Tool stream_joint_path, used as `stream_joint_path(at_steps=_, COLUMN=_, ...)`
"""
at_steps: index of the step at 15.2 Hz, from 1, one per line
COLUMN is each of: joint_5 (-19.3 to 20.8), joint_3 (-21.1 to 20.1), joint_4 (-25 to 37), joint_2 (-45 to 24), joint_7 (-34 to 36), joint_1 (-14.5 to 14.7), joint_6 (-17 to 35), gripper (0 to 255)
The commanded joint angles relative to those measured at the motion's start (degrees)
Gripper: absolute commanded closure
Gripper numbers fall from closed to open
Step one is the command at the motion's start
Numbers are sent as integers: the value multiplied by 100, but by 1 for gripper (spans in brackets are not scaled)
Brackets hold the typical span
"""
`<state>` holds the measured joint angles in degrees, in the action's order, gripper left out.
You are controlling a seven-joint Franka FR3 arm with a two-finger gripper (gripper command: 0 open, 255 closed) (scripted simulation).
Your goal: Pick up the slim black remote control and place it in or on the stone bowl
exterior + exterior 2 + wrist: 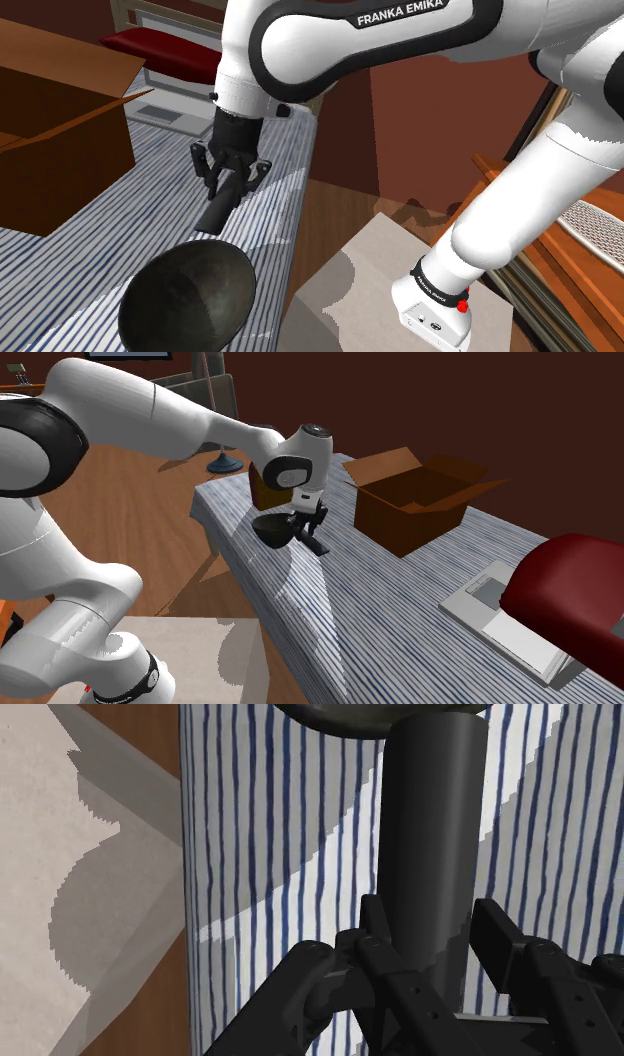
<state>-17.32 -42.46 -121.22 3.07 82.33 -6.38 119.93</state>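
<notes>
Striped cover [150, 190], wooden floor [140, 522], remote [218, 205] clasped

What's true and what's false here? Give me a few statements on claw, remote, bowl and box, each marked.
1. The claw is shut on the black remote. True.
2. The remote lies inside the dark bowl. False: the claw holds it, outside the bowl.
3. The cardboard box stands open. True.
4. The cloth under the bowl is plain red. False: it is striped blue and white.
</notes>
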Motion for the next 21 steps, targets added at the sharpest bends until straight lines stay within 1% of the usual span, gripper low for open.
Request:
stream_joint_path(at_steps=1, joint_5=-44, joint_3=23, joint_4=91, joint_2=93, joint_7=-12, joint_1=-10, joint_6=-171, gripper=255)
stream_joint_path(at_steps=8, joint_5=-101, joint_3=87, joint_4=462, joint_2=279, joint_7=18, joint_1=-34, joint_6=-697, gripper=255)
stream_joint_path(at_steps=15, joint_5=-268, joint_3=-451, joint_4=243, joint_2=434, joint_7=844, joint_1=396, joint_6=-359, gripper=255)
stream_joint_path(at_steps=21, joint_5=-141, joint_3=-983, joint_4=288, joint_2=267, joint_7=1697, joint_1=709, joint_6=-55, gripper=255)
